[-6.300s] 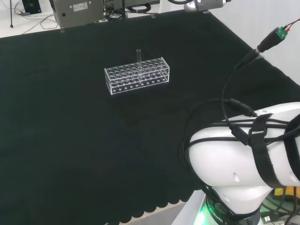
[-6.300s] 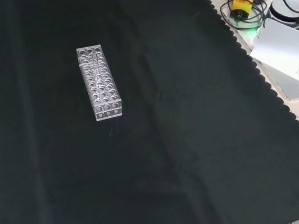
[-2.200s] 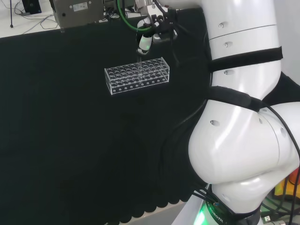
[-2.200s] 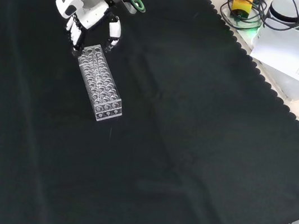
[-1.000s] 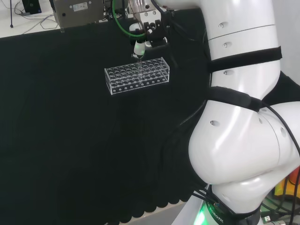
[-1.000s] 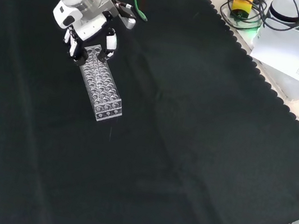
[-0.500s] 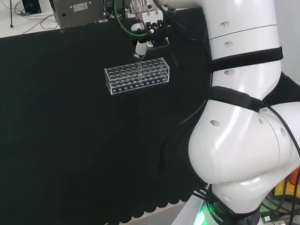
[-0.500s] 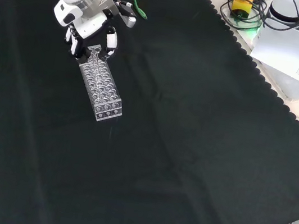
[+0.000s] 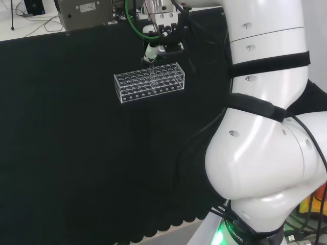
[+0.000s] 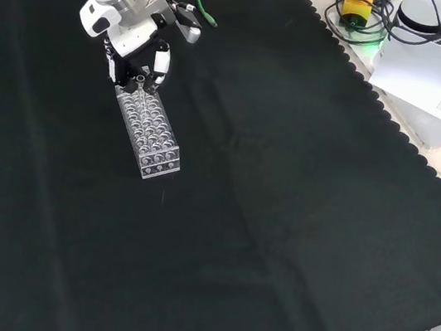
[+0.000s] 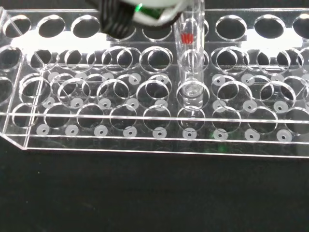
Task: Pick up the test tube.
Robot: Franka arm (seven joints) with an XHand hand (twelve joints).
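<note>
A clear test tube [image 11: 191,63] with a small red mark stands upright in a hole of the clear plastic rack [image 11: 120,137]. Its rounded end sits inside the rack. In the head view the hand [image 9: 161,35] hangs over the far side of the rack [image 9: 149,81], and its fingertips [image 9: 150,51] meet at the top of the test tube [image 9: 152,70]. From the front, the hand [image 10: 138,31] has its fingers [image 10: 159,63] curled in over the rack's far end [image 10: 133,95]. A blurred fingertip [image 11: 145,10] touches the tube's upper part in the wrist view.
The rack's other holes hold nothing. Black cloth [image 10: 278,225] lies bare all around the rack. The arm's big white links [image 9: 265,143] fill the right of the head view. Cables and a white sheet [image 10: 424,72] lie beyond the cloth's scalloped edge.
The hand came in from out of view and settled over the rack's far end. Over the last second its fingers drew together round the top of the tube. The rack stayed put.
</note>
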